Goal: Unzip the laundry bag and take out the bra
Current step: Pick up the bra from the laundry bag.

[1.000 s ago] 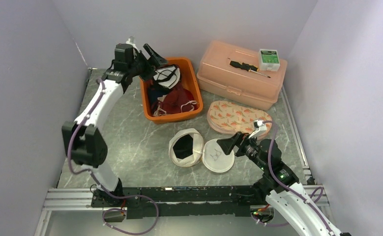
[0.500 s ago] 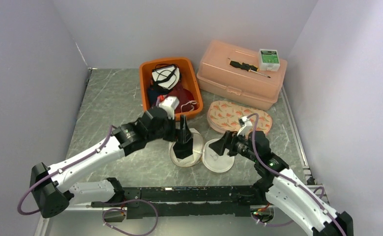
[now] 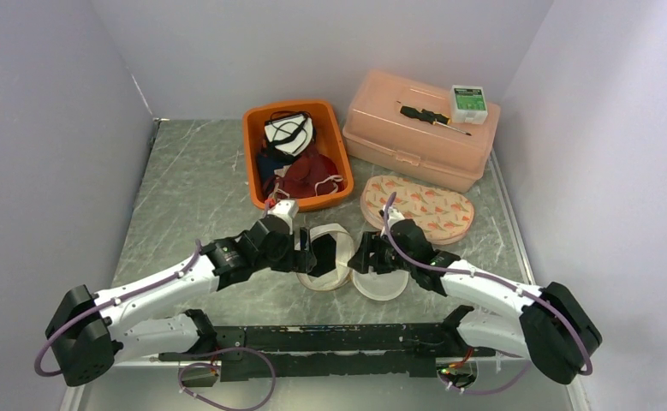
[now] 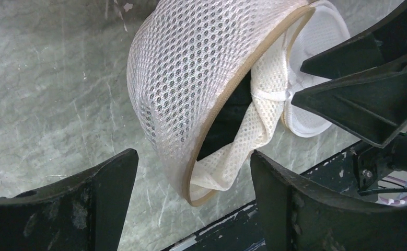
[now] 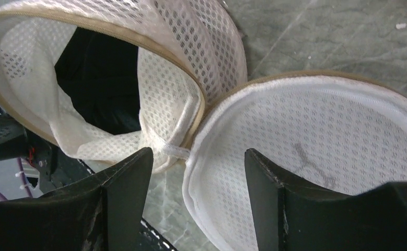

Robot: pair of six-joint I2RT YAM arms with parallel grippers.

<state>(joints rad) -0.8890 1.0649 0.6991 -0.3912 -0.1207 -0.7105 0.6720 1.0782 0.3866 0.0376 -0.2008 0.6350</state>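
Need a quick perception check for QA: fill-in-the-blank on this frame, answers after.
1. The mesh laundry bag lies ___, its two halves spread side by side.
2. The bra inside it is ___ in colour.
3. The bin of clothes behind the bag is ___ in colour.
Missing words: open; black; orange.

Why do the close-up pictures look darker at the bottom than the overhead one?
Top external view: even, soft light, all sharp, faint shadows on the table. Left wrist view: laundry bag mesh crisp; the camera's own black fingers fill the bottom edge, slightly soft. Right wrist view: dark fingers again; the black bra inside shows no detail.
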